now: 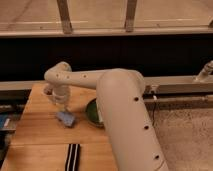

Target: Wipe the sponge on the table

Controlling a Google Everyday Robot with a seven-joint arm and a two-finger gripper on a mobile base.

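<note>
The sponge (65, 118), a small blue-grey pad, lies flat on the light-brown wooden table (35, 137), left of the middle. My gripper (62, 109) points down from the white arm's wrist behind the sponge and is shut, hanging clear of the sponge and the tabletop. The thick forearm crosses the right side of the view and hides that part of the table.
A green bowl (92, 113) sits just right of the sponge, partly behind the arm. A black strip with white stripes (73, 156) lies at the table's near edge. A dark wall and a metal rail run behind the table. Speckled floor lies to the right.
</note>
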